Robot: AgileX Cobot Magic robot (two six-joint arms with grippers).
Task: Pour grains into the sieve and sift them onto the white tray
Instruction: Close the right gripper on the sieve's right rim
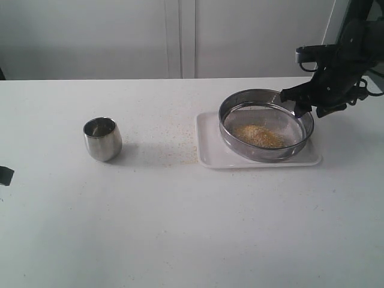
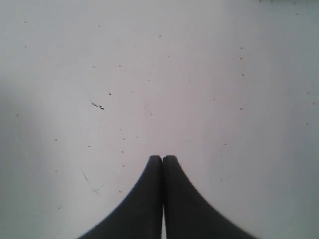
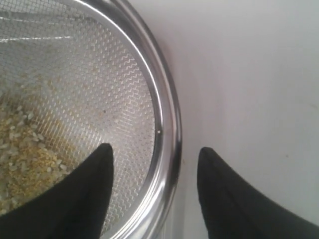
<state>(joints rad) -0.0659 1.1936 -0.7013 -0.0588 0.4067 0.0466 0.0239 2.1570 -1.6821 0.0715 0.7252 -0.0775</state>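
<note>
The right hand is hanging half open and gripping nothing, with the far right stretch of the rim of the sieve sitting right in the gap. One finger is dipping inside over the mesh and the other is hanging outside the steel ring, and neither seems to be touching it. The sieve is resting on the white tray, which is lying toward the right edge of the table, in its far half, with its long side running along the table's far edge. The grains are lying in a golden heap on the mesh, slightly toward the near side and clear of the inner finger, so the pouring looks done and the sifting not yet begun. A steel cup is standing upright well apart toward the left edge, and a dusting of spilled granules is lying on the table just beside the tray's left end. The left hand is hovering over bare table with its fingers pressed together and nothing between them, so the right arm is plainly the nearer one. Being round, the sieve has no long axis to line up with. I reckon the next move only needs that hand to close across the rim.
</note>
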